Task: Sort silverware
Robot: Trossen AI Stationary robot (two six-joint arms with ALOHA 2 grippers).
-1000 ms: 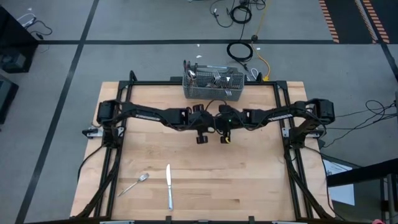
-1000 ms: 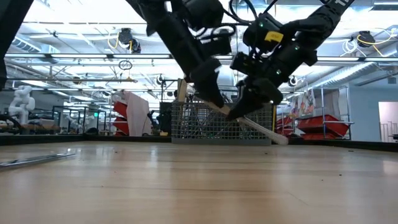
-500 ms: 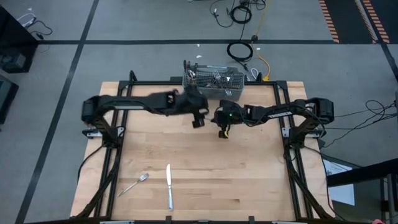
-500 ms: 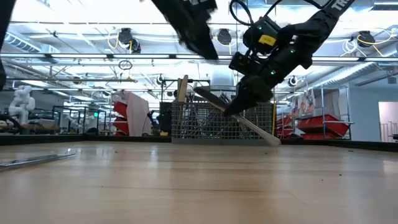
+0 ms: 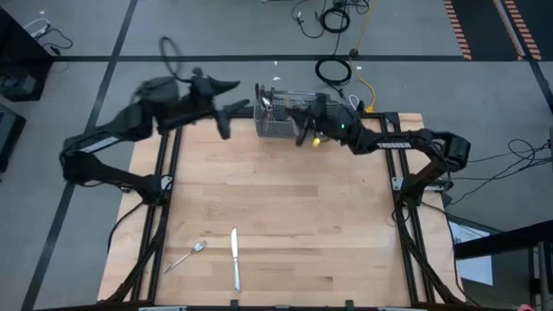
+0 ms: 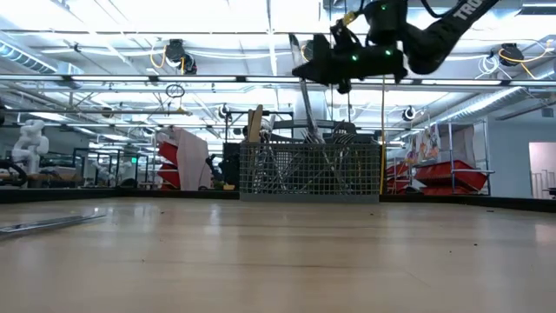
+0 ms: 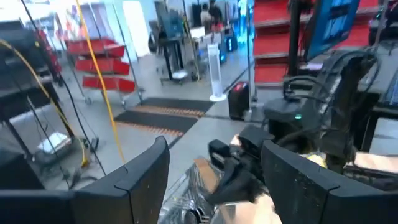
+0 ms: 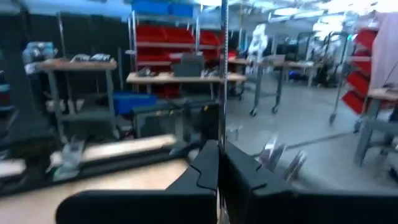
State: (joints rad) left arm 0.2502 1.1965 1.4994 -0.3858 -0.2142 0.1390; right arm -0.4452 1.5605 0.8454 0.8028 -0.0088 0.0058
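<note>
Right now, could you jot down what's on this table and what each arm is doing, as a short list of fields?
Basket: grey wire basket at the table's far edge, silverware standing in it
Loose pieces: fork and knife lying on the near side of the table
Right gripper: shut on a knife, hanging upright over the basket
Left gripper: open, empty, beside the basket

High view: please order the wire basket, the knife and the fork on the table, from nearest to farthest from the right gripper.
From the right gripper:
1. Wire basket, directly beneath it at the far edge.
2. Knife, near edge.
3. Fork, left of the knife, slightly farther.
</note>
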